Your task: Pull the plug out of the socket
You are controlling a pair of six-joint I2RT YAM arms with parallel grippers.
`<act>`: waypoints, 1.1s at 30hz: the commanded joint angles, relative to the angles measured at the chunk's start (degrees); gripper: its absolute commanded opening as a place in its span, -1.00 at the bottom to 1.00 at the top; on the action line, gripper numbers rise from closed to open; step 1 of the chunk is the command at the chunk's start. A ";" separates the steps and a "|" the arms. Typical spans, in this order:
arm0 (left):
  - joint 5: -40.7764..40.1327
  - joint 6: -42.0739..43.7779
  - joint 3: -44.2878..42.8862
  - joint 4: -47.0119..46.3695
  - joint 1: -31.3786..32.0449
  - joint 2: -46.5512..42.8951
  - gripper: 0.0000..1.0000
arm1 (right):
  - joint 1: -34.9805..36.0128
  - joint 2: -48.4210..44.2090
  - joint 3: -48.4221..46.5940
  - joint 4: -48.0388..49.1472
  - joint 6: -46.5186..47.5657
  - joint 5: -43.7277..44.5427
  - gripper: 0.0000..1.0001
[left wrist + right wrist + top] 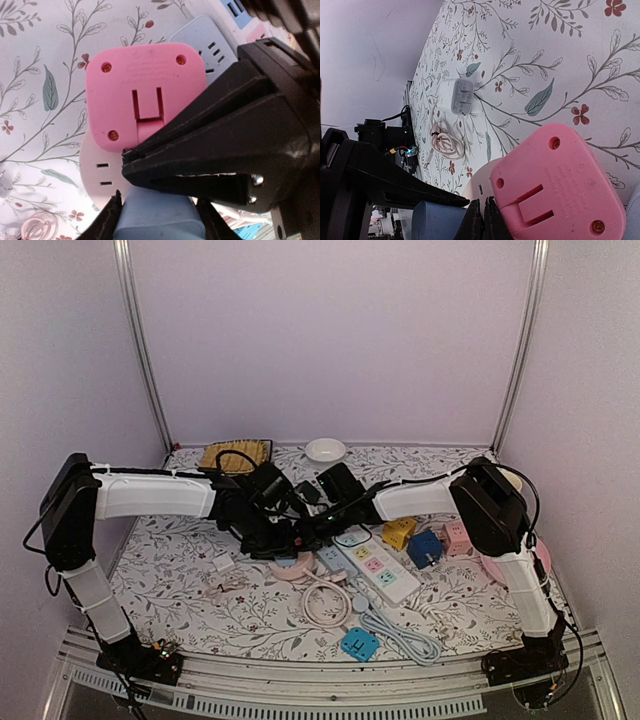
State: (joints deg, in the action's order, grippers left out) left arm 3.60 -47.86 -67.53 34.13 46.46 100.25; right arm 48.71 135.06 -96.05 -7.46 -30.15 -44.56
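Note:
A pink socket block (145,95) with screw holes shows its back, lying against a cream socket face (100,170) with slots. It also shows in the right wrist view (555,185). My left gripper (157,210) is shut on a grey-blue plug (157,217), one finger on each side of it. My right gripper (484,215) is shut, its tips pressed against the edge of the pink block, and it crosses the left wrist view as black fingers (210,145). In the top view both grippers, left (275,535) and right (315,530), meet over the socket (292,568).
A white power strip (375,570), a yellow cube (399,532), a blue cube (424,547) and a pink cube (458,537) lie to the right. A coiled cable (325,600), a turquoise socket (358,643) and a white charger (222,563) lie in front. A bowl (325,449) sits at the back.

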 commanded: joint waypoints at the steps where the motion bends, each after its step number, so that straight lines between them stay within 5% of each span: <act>1: -6.86 1.00 -3.38 1.60 -1.16 -1.98 -0.63 | 0.22 4.58 3.37 -13.16 0.81 8.10 -0.86; 6: -16.41 3.66 -8.12 7.52 3.01 -0.64 -0.64 | 0.21 5.05 2.27 -14.18 1.34 8.46 -0.86; 13: -19.52 3.20 -10.98 10.07 6.00 2.32 -0.64 | 0.23 5.82 0.71 -15.53 1.89 8.93 -0.86; 24: -1.48 -0.31 2.10 -2.92 -3.03 -6.15 -0.67 | 0.27 5.64 0.78 -16.17 2.76 9.35 -0.86; 33: 0.11 0.30 1.96 -1.63 -3.97 -5.09 -0.67 | 0.21 5.74 0.69 -16.33 3.08 9.56 -0.86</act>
State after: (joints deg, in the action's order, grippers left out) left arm 2.22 -46.33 -64.75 35.44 44.18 97.56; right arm 49.12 135.37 -98.35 -11.73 -27.99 -42.17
